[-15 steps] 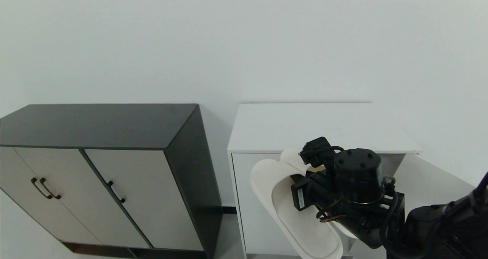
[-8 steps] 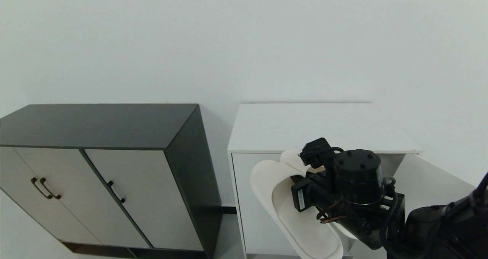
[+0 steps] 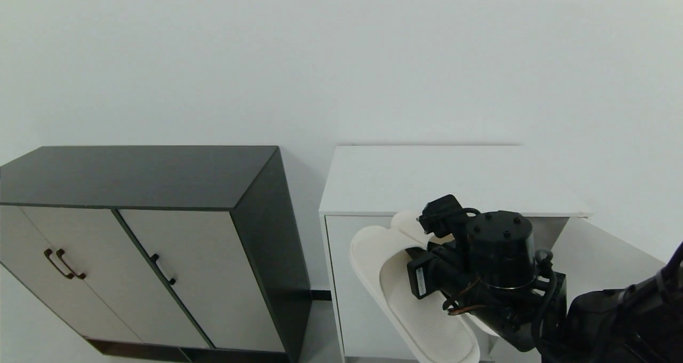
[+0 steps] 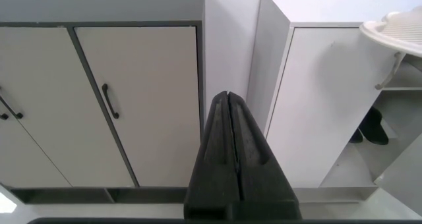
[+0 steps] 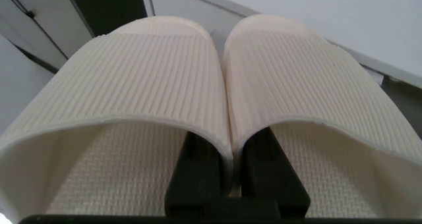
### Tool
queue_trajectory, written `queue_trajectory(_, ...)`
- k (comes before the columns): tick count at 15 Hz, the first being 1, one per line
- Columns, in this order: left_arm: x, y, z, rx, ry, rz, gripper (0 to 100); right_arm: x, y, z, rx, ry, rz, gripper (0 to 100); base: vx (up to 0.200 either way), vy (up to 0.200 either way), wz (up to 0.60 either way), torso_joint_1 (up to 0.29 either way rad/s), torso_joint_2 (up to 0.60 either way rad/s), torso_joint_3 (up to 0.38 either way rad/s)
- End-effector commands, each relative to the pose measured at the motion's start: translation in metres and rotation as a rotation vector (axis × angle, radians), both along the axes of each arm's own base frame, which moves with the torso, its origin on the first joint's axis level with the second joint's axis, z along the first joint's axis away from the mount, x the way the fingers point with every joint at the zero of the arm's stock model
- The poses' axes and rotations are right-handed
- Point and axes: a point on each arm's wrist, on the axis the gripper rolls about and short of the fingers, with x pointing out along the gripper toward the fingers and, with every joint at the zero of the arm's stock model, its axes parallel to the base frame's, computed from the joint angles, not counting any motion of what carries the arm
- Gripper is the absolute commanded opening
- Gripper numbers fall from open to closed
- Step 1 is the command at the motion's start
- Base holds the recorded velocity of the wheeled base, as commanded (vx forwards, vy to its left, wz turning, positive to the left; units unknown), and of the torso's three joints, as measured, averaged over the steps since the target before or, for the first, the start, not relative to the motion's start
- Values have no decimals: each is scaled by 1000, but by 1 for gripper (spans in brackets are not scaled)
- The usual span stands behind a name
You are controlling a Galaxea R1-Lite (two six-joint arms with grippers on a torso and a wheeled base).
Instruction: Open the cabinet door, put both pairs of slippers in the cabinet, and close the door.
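Hardly anything has moved since the earlier frame: your right arm and its load sit where they were.

The right gripper point(image 5: 231, 159) is clamped on the slippers point(image 3: 421, 309), its fingers tucked under the two straps and pinching the inner walls together. The pair hangs in front of the shut panel of the white cabinet point(image 3: 427, 176), toes up near its top edge. The door point(image 3: 603, 256) stands open on the robot's right, close to your arm. The left gripper point(image 4: 228, 105) is pressed together on nothing and faces the gap between the dark cabinet point(image 4: 132, 99) and the white one.

Watch these risks:
- The grip is only a pinch on soft walls, so a quick swing could likely let one slipper slide out.
- The opening lies to the right of the pair. Push straight ahead and the toes probably strike the shut panel or the top edge.
- Your elbow may knock the door as you turn in.
- A dark pair point(image 4: 372, 126) already lies low inside, so aim for free shelf space.
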Motion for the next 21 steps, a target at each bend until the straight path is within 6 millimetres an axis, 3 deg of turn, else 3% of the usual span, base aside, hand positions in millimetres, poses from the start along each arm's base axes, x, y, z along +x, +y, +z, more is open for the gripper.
queue_trajectory(1,0,0,0,0,1,1,0,-2,1,-1,-1,4,7,0,0,-200,0,2,2,2)
queue_trajectory(4,0,0,0,0,1,1,0,-4,0,-1,-2,5,9,0,0,-200,0,12,4,4)
queue_trajectory(8,0,0,0,0,1,1,0,-32,-1,9,7,-4,78,0,0,-200,0,4,7,5)
queue_trajectory(14,0,0,0,0,1,1,0,-40,1,10,11,-5,105,0,0,-200,0,5,3,2)
queue_trajectory(21,0,0,0,-2,1,1,0,-40,0,8,6,0,99,0,0,0,0,0,0,0)
